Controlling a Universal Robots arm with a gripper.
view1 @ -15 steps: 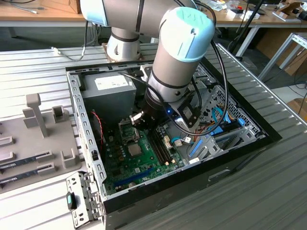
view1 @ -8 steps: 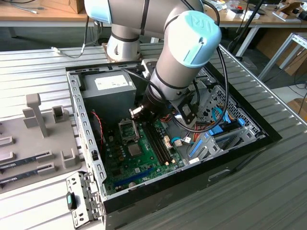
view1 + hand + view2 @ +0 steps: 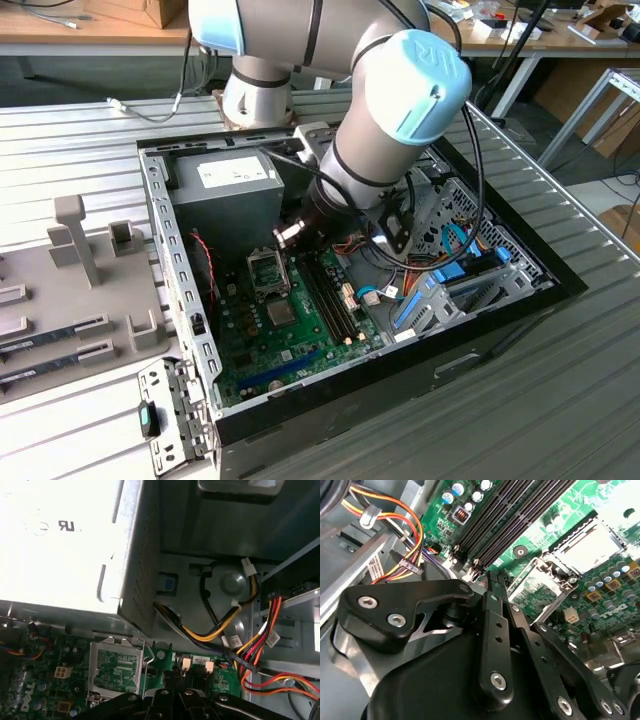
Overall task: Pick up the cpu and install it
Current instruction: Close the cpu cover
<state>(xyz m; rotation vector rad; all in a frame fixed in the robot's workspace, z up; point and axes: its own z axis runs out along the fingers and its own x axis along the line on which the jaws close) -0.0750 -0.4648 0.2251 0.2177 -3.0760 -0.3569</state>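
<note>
inside the open computer case (image 3: pixel 180 270), the arm's gripper (image 3: pixel 290 233) hangs low over the motherboard (image 3: pixel 290 330), just beside the grey power supply (image 3: pixel 225 195) and close above the cpu socket (image 3: pixel 268 270). in the second wrist view the socket's frame stands flipped open, with a pale silvery square inside it. whether that's the cpu, cannot tell. gripper clenched or released? clenched, on nothing.

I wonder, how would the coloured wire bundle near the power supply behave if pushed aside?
Probably floppy: the coloured wire bundle sags in loose curves. It would likely spring back, since a white tie seems to hold it. Probably light, being thin strands.
</note>
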